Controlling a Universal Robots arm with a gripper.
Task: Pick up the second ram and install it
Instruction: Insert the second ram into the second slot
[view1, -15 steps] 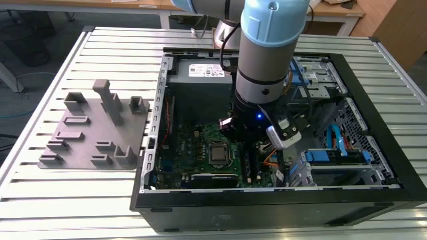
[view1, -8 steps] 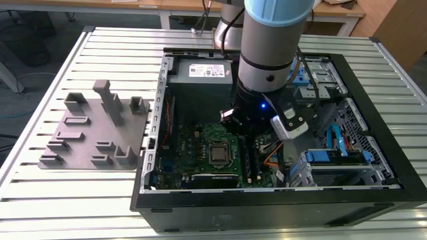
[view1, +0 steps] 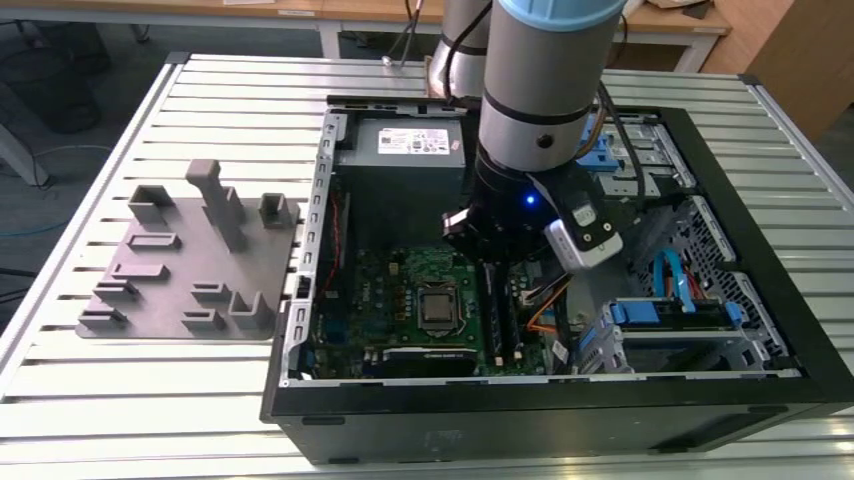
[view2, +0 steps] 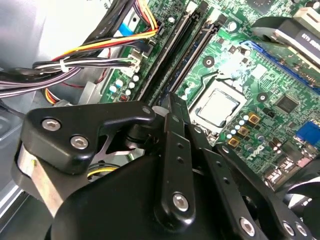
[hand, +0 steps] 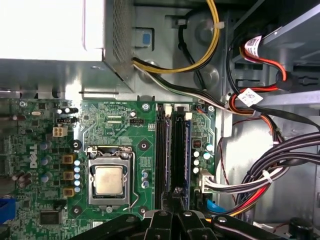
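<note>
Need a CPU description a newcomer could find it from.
Inside the open PC case, look at the green motherboard. The CPU sits mid-board, to the exterior view's left of the long black RAM slots. It is the only square silver plate in a metal frame; its neighbours are narrow and dark.

Tool fingertips hidden behind its own black linkage in second wrist view; memory slots partly covered by it.
</note>
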